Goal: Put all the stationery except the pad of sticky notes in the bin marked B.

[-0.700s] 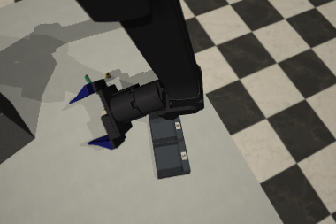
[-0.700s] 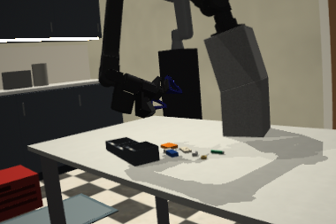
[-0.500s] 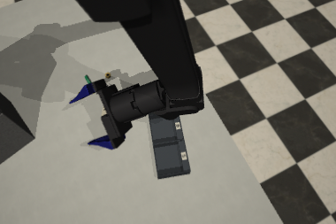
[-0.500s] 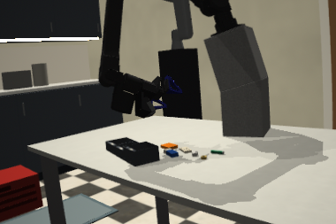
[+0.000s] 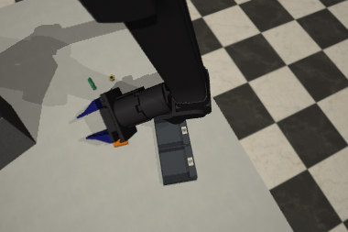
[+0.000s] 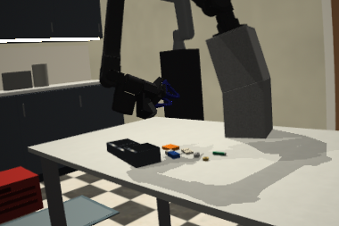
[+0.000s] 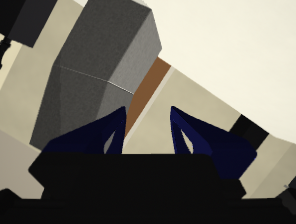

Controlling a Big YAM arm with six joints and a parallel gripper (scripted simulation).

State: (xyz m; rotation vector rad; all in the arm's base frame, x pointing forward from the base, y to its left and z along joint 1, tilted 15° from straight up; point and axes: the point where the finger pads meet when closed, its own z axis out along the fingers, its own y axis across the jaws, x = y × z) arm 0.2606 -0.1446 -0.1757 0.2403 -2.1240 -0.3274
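My gripper (image 5: pixel 82 127) (image 6: pixel 174 100) (image 7: pixel 148 111) is partly open, high above the table, with nothing between its blue fingers. An orange block (image 5: pixel 121 144) (image 6: pixel 170 147) lies on the table, partly hidden by the gripper body in the top view. A green piece (image 5: pixel 92 83) (image 6: pixel 219 153) and a small gold piece (image 5: pixel 112 78) (image 6: pixel 205 158) lie apart from it. The exterior view also shows a blue block (image 6: pixel 173 154), a pale patterned piece (image 6: pixel 187 151) and a small grey piece (image 6: pixel 196 154). The dark bins (image 5: pixel 192 171) (image 6: pixel 149 156) stand joined or touching; their labels are unreadable.
The arm hides part of the bins in the top view. The grey arm pedestal (image 6: pixel 247 109) (image 7: pixel 75 95) stands at the table's back. The table's edge (image 6: pixel 103 177) runs close past the bins. Shadows of the arm cover part of the table.
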